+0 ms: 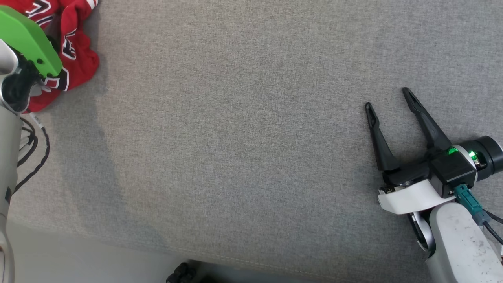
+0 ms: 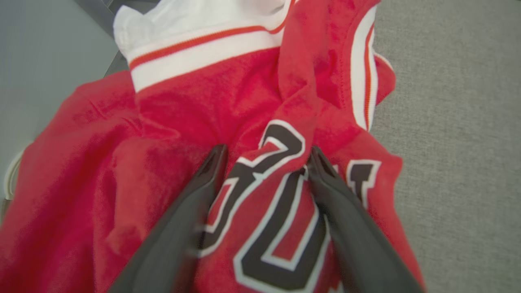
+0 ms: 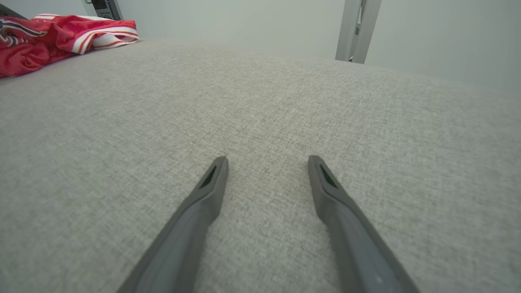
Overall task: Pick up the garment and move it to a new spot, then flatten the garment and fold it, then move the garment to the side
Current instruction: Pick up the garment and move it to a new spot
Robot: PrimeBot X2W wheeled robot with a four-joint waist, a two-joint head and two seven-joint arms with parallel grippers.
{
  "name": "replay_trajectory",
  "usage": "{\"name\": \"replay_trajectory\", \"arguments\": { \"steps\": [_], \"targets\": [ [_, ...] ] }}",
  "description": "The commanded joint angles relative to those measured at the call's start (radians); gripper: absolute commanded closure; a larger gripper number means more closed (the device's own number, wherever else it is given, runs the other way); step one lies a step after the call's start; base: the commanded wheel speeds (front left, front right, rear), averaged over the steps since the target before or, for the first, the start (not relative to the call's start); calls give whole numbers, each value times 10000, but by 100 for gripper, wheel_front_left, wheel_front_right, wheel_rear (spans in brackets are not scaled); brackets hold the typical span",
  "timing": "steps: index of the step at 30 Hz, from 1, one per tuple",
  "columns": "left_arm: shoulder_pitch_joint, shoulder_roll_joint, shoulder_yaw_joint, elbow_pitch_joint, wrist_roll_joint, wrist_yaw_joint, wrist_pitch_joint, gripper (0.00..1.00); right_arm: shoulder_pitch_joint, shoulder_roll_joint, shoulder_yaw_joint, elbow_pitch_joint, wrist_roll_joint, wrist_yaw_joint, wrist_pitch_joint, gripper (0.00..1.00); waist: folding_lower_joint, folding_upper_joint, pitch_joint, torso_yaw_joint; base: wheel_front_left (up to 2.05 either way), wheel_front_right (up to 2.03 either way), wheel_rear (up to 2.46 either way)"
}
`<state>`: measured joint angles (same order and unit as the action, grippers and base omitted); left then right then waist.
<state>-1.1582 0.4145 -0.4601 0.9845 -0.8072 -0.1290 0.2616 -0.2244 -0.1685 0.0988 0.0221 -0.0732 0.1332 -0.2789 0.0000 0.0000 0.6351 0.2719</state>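
Tabletop (image 1: pixel 251 118): covered in grey woven fabric, flat, no creases noted. A stitched seam runs along its near edge in the head view. A darker shaded band lies across the fabric toward its left side.

Floor (image 1: pixel 78 259): pale and smooth, visible past the near edge.

Dark knobbly object (image 1: pixel 181 273): at the bottom edge, below the tabletop edge; identity cannot be determined.

Pale upright post (image 3: pixel 358 30): stands beyond the far edge, against a plain pale wall (image 3: pixel 244 20).
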Motion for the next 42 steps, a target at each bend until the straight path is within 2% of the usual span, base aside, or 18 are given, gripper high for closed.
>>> {"name": "replay_trajectory", "arguments": {
  "steps": [1,4,5,6,10,13,19,26,32,37,42],
  "targets": [
    [202,124,-200,172,151,-27,-137,0,189,-262,-269,984,59,-44,259,0,0,0,-43,24,0,0,0],
    [239,224,-564,405,384,-10,-539,0,223,-199,-130,1030,81,-43,260,0,0,0,-213,-3,0,0,0],
    [263,279,-691,409,456,-5,-804,57,234,-149,-50,1031,99,-41,258,0,0,0,-302,-46,0,0,0],
    [253,376,-705,427,441,-5,-1093,100,223,-109,12,1017,108,-40,255,0,0,0,-382,-100,0,0,0],
    [387,669,-923,183,471,-5,-2432,100,240,88,111,950,183,-32,215,0,0,0,-915,-324,0,0,0],
    [538,968,-895,-43,497,-5,-3905,100,360,261,129,955,201,-32,185,0,0,0,-1438,-487,0,0,0],
    [906,1412,-1044,-1037,388,-6,-5070,100,532,729,256,1104,367,-32,149,0,0,0,-2706,-863,0,0,0],
    [1558,1819,-1120,-3012,642,-6,-5264,100,828,1043,482,1231,602,-32,142,0,0,0,-4028,-1578,0,0,0],
    [1987,2003,-1376,-5314,524,160,-4512,100,709,1168,621,1209,935,-32,142,0,0,0,-4679,-2861,0,0,0],
    [2216,1786,-1609,-6891,356,502,-3812,100,578,1176,820,1079,1412,-32,142,0,0,0,-4754,-4005,0,0,0],
    [2323,1438,-1929,-7891,366,785,-3407,100,449,1176,887,973,1664,-32,142,0,0,0,-4529,-5137,0,0,0]
  ]
}}
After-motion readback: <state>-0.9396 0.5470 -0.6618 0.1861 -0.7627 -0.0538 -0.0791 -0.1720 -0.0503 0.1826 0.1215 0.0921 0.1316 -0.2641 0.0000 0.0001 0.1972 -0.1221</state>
